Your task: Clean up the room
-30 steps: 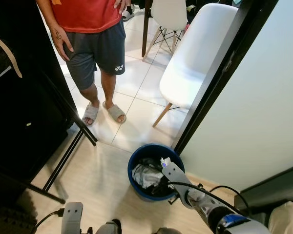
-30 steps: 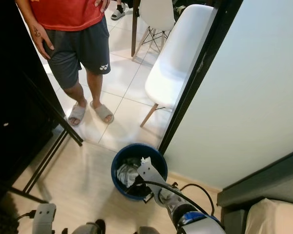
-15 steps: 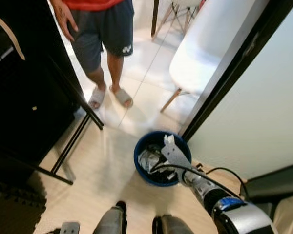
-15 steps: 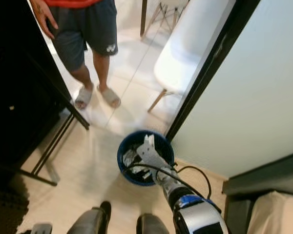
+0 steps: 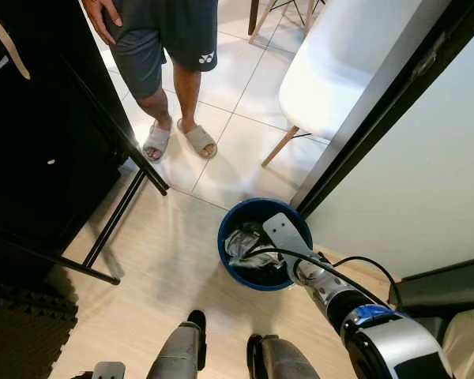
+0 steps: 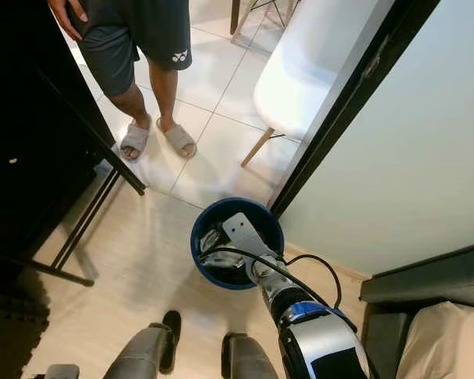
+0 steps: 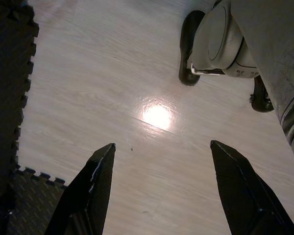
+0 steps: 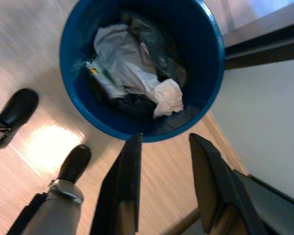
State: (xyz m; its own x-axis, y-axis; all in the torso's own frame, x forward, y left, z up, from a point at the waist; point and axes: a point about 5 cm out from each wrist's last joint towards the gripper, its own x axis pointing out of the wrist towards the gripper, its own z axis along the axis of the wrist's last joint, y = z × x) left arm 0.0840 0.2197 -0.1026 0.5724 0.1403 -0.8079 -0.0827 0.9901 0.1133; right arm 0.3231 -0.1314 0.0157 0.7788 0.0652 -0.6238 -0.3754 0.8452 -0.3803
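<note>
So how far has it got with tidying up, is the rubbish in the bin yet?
Crumpled paper and wrappers already lie in the blue bin. The right gripper hangs open and empty above its rim, so that drop looks finished. The left gripper hangs open over bare floor. What else needs clearing cannot be told from here.

Pale wood floor (image 5: pixel 166 260) bears a blue bin (image 5: pixel 231 262) of trash.

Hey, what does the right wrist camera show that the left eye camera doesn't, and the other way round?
Right wrist view alone: the open right gripper above the near rim, and a close look at the crumpled white paper in the bin.

Left eye view alone: a person in slippers, a white chair, a black stand, and the right arm.

Both: the blue bin with its trash, the wooden floor, and the robot's feet.
</note>
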